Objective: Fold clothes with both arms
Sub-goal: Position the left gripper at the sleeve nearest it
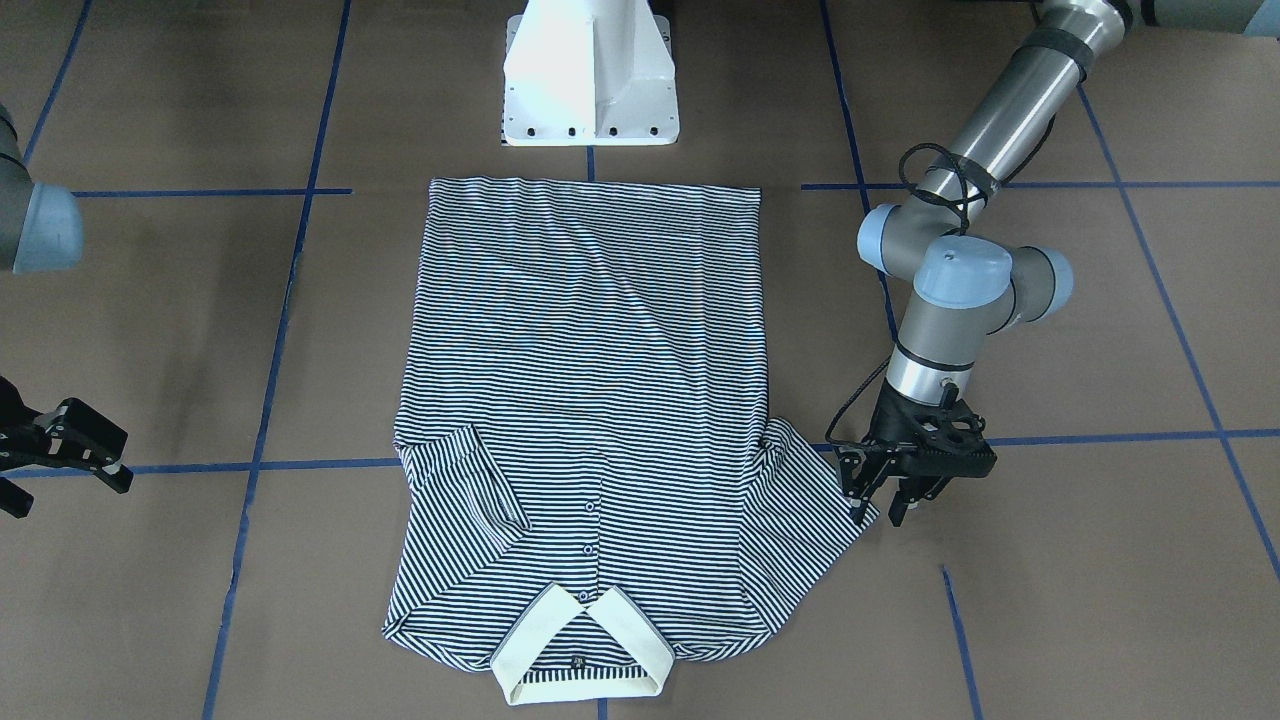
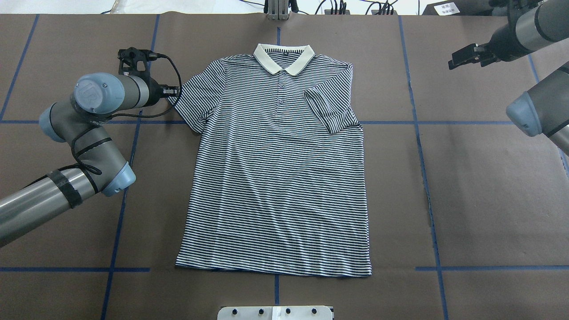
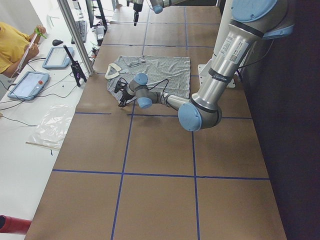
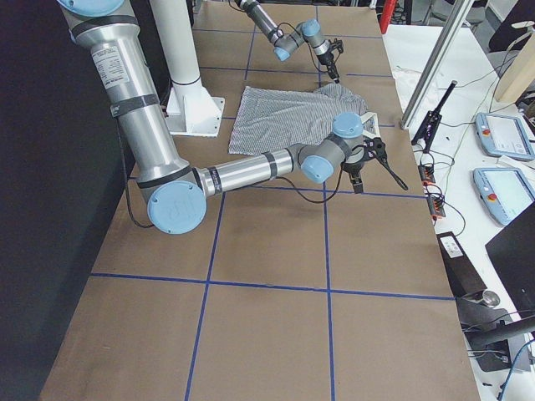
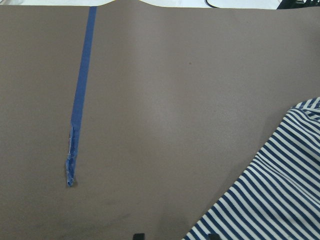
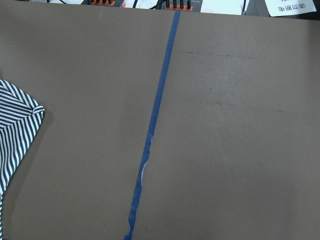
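Closing the left pincer (image 1: 878,512) where it stands now is the main risk you should watch. Its fingers are a little apart and hold nothing, and they sit right at the outer edge of the spread sleeve (image 1: 800,490). The wrist view shows the striped edge reaching only one fingertip. I judge that a grip so near the hem could take too little cloth, so the sleeve may slip out during the fold. If the fingers press too low, they may also drag the shirt (image 2: 280,178) across the table (image 2: 489,178) and spoil its flat position.

The shirt lies flat in the middle of the table, with the collar (image 2: 284,58) on the far side from the robot. The other sleeve (image 2: 329,111) is already turned in over the chest. The right pincer (image 1: 62,485) is wide open and empty, well apart from the shirt.
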Robot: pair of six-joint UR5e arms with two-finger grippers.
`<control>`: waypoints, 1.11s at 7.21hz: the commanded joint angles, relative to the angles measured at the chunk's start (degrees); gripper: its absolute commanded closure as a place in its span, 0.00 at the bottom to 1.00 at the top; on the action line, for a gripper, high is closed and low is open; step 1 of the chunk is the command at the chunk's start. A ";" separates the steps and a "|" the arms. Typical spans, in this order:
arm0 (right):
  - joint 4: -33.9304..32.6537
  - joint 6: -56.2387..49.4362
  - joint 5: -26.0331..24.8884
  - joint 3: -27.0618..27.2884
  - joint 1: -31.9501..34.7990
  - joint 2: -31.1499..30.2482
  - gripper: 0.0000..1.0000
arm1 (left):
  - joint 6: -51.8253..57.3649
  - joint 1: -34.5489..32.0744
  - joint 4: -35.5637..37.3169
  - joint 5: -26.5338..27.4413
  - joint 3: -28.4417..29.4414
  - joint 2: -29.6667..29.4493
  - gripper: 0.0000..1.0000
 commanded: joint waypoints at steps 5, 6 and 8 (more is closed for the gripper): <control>0.02 -0.18 -0.03 -0.17 0.00 -0.27 0.00 | -0.08 0.47 -0.10 0.00 0.20 0.14 0.57; 0.02 -0.18 -0.03 -0.17 0.00 -0.27 0.00 | -0.08 0.47 -0.19 0.00 0.11 0.23 0.65; 0.02 -0.18 -0.03 -0.17 0.00 -0.27 0.00 | -0.08 0.47 -0.19 0.00 0.11 0.41 1.00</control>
